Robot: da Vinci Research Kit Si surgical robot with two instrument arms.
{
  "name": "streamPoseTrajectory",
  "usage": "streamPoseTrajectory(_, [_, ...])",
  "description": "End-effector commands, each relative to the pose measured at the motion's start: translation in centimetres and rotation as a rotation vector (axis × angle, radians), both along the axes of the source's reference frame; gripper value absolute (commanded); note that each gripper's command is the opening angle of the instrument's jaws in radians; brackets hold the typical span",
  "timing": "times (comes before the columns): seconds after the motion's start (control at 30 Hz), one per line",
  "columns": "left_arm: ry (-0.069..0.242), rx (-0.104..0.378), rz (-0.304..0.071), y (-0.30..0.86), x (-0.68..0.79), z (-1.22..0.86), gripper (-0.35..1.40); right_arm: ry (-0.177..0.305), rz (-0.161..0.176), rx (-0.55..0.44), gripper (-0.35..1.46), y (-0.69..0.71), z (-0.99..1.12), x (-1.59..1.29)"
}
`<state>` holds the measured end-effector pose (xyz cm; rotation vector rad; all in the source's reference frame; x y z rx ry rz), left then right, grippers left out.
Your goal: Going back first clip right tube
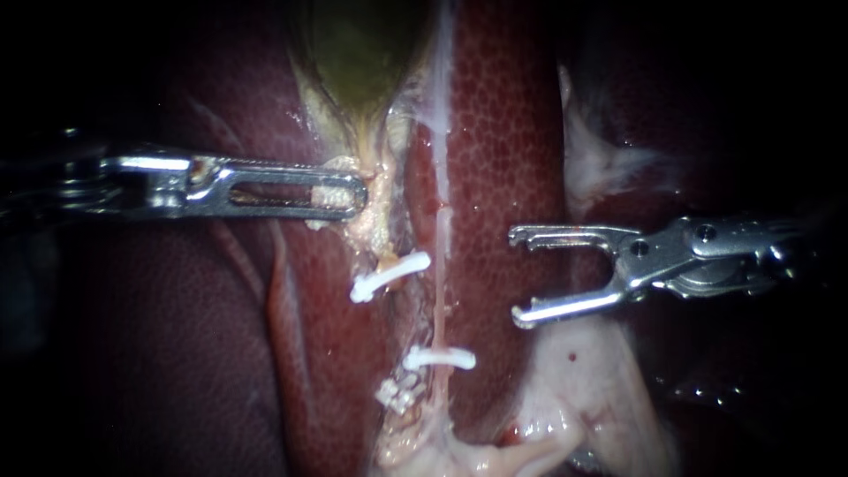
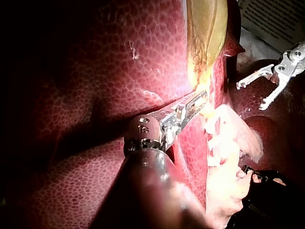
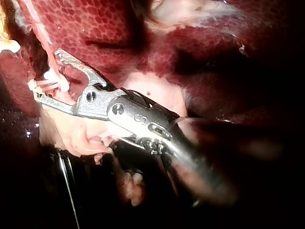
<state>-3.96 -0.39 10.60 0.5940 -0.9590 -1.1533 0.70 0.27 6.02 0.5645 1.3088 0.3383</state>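
So the right tube (image 1: 439, 300) is that thin pink strand running down over the liver (image 1: 503, 132), with a white clip (image 1: 439, 358) sitting across it low down. The right instrument (image 1: 519, 276) is off to one side of the tube, its end effector spread wide with nothing in it, and a strip of bare liver between its tips and the tube, so there's open room on that side. The other side of the tube is more crowded: a second white clip (image 1: 389, 276) sits just beside it on ragged pale tissue. Further up that side, the left instrument (image 1: 352, 196) has its end effector clamped on the narrow end of the gallbladder (image 1: 353, 53). Below the right instrument, a pale flap (image 1: 592, 380) lies close to the tube's lower end.
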Motion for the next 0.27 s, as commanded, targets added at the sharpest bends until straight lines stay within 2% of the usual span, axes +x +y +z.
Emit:
streamPoseTrajectory(0.03, [-0.001, 0.000, 0.001, 0.00, 0.00, 0.00, -0.35, 0.000, 0.000, 0.000, 0.60, 0.00, 0.00, 0.00])
streamPoseTrajectory(0.27, [-0.001, 0.000, 0.001, 0.00, 0.01, 0.00, -0.35, 0.000, 0.000, 0.000, 0.60, 0.00, -0.01, 0.00])
